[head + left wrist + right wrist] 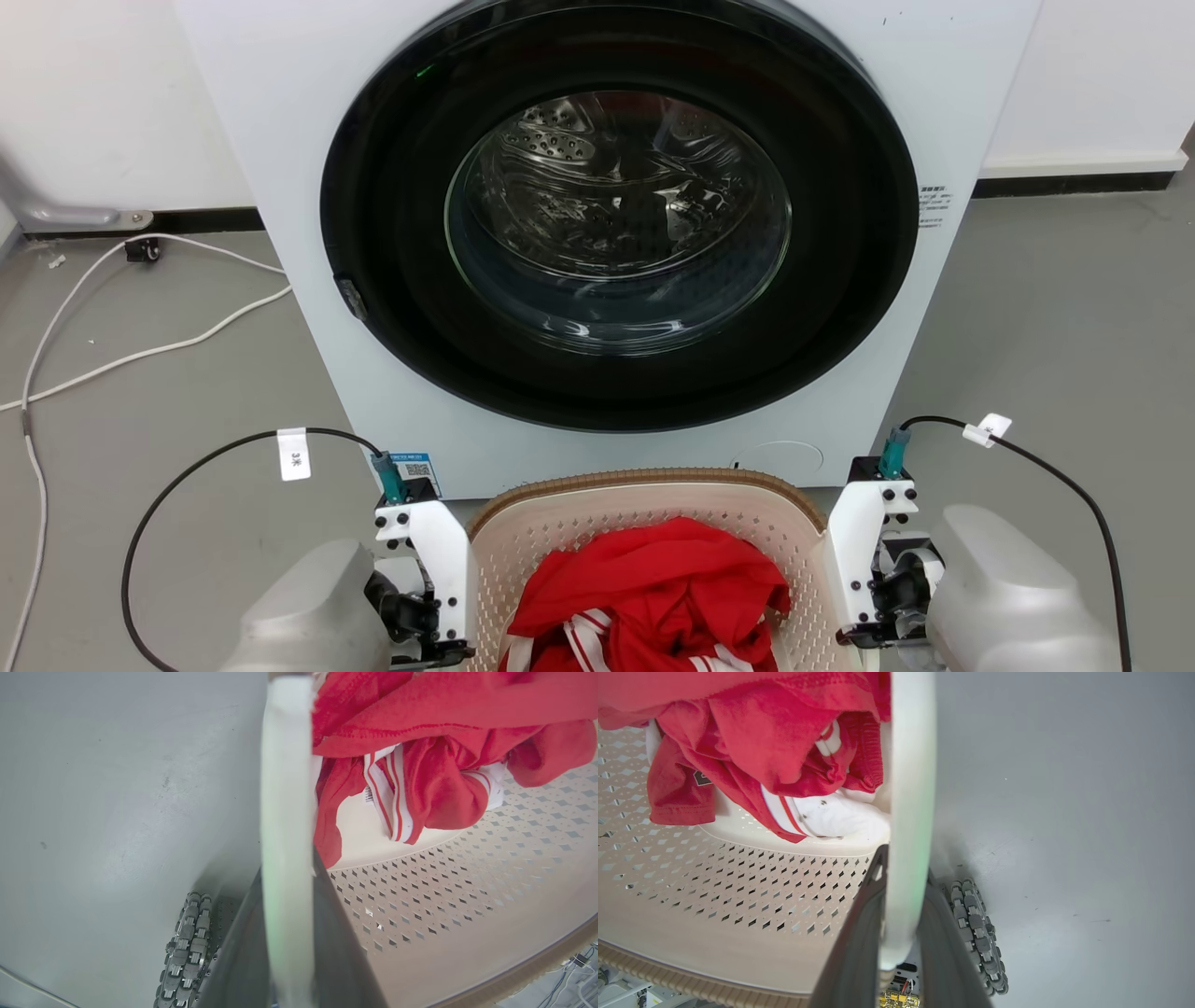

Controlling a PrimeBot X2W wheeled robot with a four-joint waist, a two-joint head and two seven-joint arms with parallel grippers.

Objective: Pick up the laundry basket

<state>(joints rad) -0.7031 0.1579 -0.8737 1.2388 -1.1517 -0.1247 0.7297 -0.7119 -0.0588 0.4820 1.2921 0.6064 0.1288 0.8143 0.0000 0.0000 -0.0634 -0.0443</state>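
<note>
My left end effector [287, 870] and right end effector [906, 863] clamped on white side handles [287, 765] of beige perforated plastic laundry basket [644, 481], before white washing machine [934, 93]; grasp done, lift seemingly remaining.

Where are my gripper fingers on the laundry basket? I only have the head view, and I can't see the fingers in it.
Observer: In the left wrist view, the left gripper straddles the laundry basket's white left handle. One finger is inside the wall and one outside, and they are closed on it.
Operator: And the right side?
Observer: In the right wrist view, the right gripper is closed on the white right handle in the same way, with a finger on each side.
</note>
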